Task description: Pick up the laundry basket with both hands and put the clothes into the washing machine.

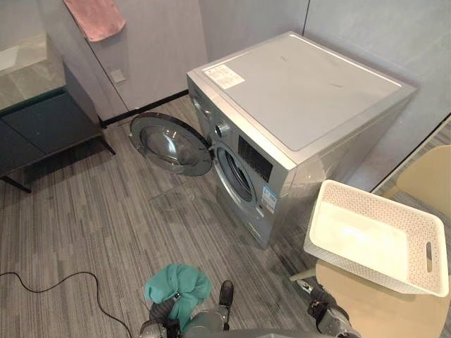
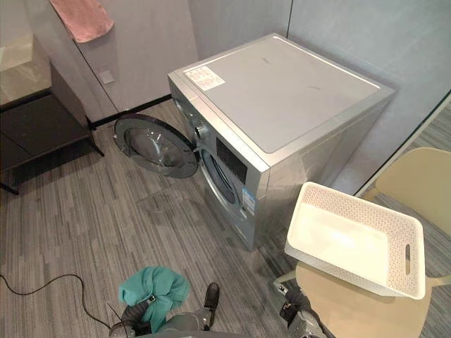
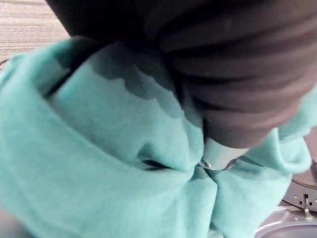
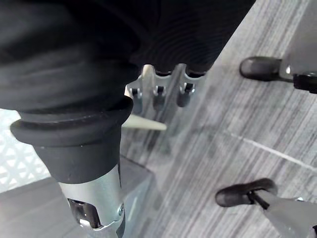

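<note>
A home laundry room: washing machine (image 1: 303,91), laundry basket (image 1: 366,239).

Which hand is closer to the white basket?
Right. The right hand is just by the near corner of the basket; the left hand is farther left, buried in teal cloth.

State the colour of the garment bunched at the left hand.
The garment is teal; clearest in left wrist view.

I see a silver-grey washing machine (image 1: 303,91) with a dark-rimmed door (image 1: 171,146). There's a white basket (image 1: 384,203) with lattice-pierced walls, a teal cloth (image 1: 180,285), a pink towel (image 1: 95,17) and a beige chair (image 1: 373,313). The grey floor (image 1: 84,211) is streaked like wood grain.
</note>
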### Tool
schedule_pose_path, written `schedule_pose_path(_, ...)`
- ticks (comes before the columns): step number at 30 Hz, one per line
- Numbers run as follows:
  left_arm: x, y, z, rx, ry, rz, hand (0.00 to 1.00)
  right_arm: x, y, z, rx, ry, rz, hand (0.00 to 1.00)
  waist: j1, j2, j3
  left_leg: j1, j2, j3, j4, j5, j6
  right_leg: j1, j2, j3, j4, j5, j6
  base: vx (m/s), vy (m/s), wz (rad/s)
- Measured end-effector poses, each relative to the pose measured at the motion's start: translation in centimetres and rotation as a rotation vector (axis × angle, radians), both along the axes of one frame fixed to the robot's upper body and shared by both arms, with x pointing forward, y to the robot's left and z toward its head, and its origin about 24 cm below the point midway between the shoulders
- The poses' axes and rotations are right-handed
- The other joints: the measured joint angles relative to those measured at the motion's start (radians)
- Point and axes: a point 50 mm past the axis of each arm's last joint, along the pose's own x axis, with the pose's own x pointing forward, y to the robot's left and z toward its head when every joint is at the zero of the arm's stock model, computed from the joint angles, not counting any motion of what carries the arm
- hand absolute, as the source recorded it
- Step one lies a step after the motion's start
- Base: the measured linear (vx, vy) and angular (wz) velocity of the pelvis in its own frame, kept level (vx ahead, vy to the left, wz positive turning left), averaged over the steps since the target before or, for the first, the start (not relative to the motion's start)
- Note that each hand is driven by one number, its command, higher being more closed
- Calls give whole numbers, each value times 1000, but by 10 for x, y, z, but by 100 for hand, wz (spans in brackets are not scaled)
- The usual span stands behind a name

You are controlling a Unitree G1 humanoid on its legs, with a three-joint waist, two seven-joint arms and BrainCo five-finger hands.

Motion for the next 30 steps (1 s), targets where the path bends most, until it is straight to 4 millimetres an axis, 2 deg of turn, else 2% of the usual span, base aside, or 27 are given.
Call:
schedule_pose_path(3, -19, 2, -4, -2, 51, 8, 100, -4, -6, -1, -6, 12, -21, 0, 7, -17, 11, 24, -37, -28, 6, -15, 20, 14, -39, -1, 37, -20, -1, 33, 12, 8)
schedule_pose_path(4, -26, 4, -6, -1, 79, 13, 100, -9, -7, -2, 1, 25, -45, 0, 6, -25, 17, 47, -65, -49, 7, -29, 39, 38, -69, -18, 74, -33, -15, 94, 25, 38)
schedule_pose_path(5, -31, 5, -7, -3, 101, 18, 100, -15, -8, -4, 4, 41, -62, 0, 6, -31, 16, 61, -86, -69, 8, -39, 53, 45, -96, -26, 124, -47, -45, 98, 23, 62)
schedule_pose_path(7, -37, 4, -9, -8, 125, 21, 100, -29, -11, -7, 5, 69, -96, 0, -3, -31, 16, 69, -104, -114, 47, -40, 54, 31, -139, 21, 268, -41, -166, 106, 54, 90)
schedule_pose_path(8, -42, 4, -9, -16, 136, 49, 100, -45, -7, -12, 19, 105, -113, 0, 1, -36, 13, 65, -116, -148, 90, -60, 81, -27, -130, 180, 399, 21, -297, 124, 88, 99)
schedule_pose_path(9, -45, 2, -10, -24, 140, 63, 100, -47, -4, -13, 28, 110, -111, 0, -1, -36, 11, 60, -104, -164, 100, -69, 88, -58, -102, 264, 434, 20, -278, 136, 55, 100)
schedule_pose_path(10, -47, 7, -9, -19, 142, 104, 100, -46, 5, -14, 45, 105, -92, 0, 0, -38, 14, 46, -87, -192, 106, -79, 97, -132, -10, 411, 464, -52, -184, 72, -20, 51)
schedule_pose_path(11, -46, 15, -8, -4, 135, 144, 100, -31, 16, -11, 67, 65, -60, 0, 8, -76, 34, 45, -67, -191, 106, -91, 114, -219, 85, 489, 471, -112, -158, 31, -60, 34)
schedule_pose_path(13, -46, 18, -8, 0, 143, 150, 100, -22, 25, -9, 76, 31, -28, 0, 11, -90, 40, 48, -53, -191, 115, -92, 114, -282, 140, 455, 455, -124, -145, -48, -91, 8)
schedule_pose_path(14, -44, 18, -8, -3, 140, 148, 100, -19, 27, -8, 75, 22, -9, 0, 11, -86, 43, 46, -47, -191, 120, -98, 114, -298, 159, 436, 431, -124, -145, -134, -125, 20)
schedule_pose_path(15, -34, 23, -5, 10, 114, 140, 100, -14, 38, -7, 91, 9, 26, 0, 19, -120, 42, 40, -74, -176, 111, -142, 110, -333, 183, 424, 263, -144, -146, -99, -98, 62)
schedule_pose_path(16, -21, 29, -2, 25, 82, 135, 100, -21, 45, -9, 116, 23, 9, 0, -2, -176, 18, -10, -122, -157, 225, -178, 139, -367, 135, 399, 265, -107, -184, -74, -85, 103)
schedule_pose_path(17, -7, 27, 0, 22, 51, 127, 100, -23, 44, -9, 118, 23, -11, 0, -23, -174, 18, -94, -136, -119, 462, -228, 166, -364, 116, 350, 274, -108, -176, -15, -57, 104)
schedule_pose_path(18, 7, 19, 2, 9, 2, 117, 100, -16, 42, -7, 107, 5, 0, 0, 2, -132, 23, -92, -91, -105, 674, -389, 137, -353, 167, 349, 262, -103, -155, 10, -41, 58)
schedule_pose_path(19, 13, 8, 2, -17, -21, 113, 100, -16, 36, -7, 86, 7, 1, 0, 5, -67, 11, -16, -12, -157, 622, -543, 86, -340, 236, 342, 256, -91, -142, 16, -13, 24)
schedule_pose_path(20, 20, 8, 4, -19, -36, 114, 100, -13, 41, -7, 96, 6, 4, 0, 2, -81, 20, -27, -11, -151, 648, -550, 85, -337, 237, 345, 260, -82, -155, 20, -19, 16)
schedule_pose_path(22, 25, 8, 5, 2, -38, 65, 100, -17, 51, -9, 119, 29, 14, 0, 0, -108, -19, -20, -9, -190, 602, -545, 77, -324, 263, 340, 205, -73, -167, 67, -79, 29)
schedule_pose_path(23, 35, 2, 9, 6, -72, 12, 100, -17, 54, -9, 123, 33, 26, 0, -2, -109, -29, -27, 14, -199, 629, -558, 56, -293, 303, 341, 149, -62, -175, 148, -85, 27)
schedule_pose_path(24, 38, -2, 11, 3, -90, -3, 100, -17, 55, -9, 122, 33, 24, 0, -1, -96, -35, -44, 26, -199, 685, -567, 32, -288, 322, 339, 131, -53, -182, 153, -43, 12)
schedule_pose_path(25, 42, -11, 13, -9, -115, -27, 100, -15, 54, -8, 118, 29, 17, 0, 4, -62, -38, -111, 41, -202, 831, -579, 4, -284, 356, 338, 125, -53, -185, 145, 6, -26)
schedule_pose_path(26, 43, -18, 15, -17, -129, -48, 100, -8, 52, -6, 105, 20, 13, 0, 10, -27, -26, -178, 55, -183, 1005, -544, -44, -261, 388, 348, 127, -56, -202, 150, 16, -43)
schedule_pose_path(27, 42, -18, 15, -15, -129, -50, 100, -7, 54, -6, 108, 18, 13, 0, 15, -19, -21, -190, 66, -164, 1057, -519, -58, -247, 398, 363, 130, -53, -197, 156, 21, -72)
schedule_pose_path(28, 37, -18, 14, -16, -119, -49, 100, -5, 57, -5, 112, 15, 40, 0, 30, -15, -20, -201, 81, -109, 1118, -465, -43, -218, 403, 403, 125, -55, -196, 148, 38, -77)
schedule_pose_path(29, 36, -13, 14, -3, -120, -36, 100, 1, 64, -3, 120, -2, 62, 0, 38, -27, -20, -224, 96, -54, 1197, -419, -23, -181, 392, 434, 98, -60, -205, 136, 52, -75)
schedule_pose_path(30, 36, -10, 15, 5, -126, -27, 100, 4, 64, -2, 121, -15, 57, 0, 48, -27, -18, -241, 113, -36, 1226, -432, -11, -171, 390, 452, 94, -60, -205, 157, 95, -72)
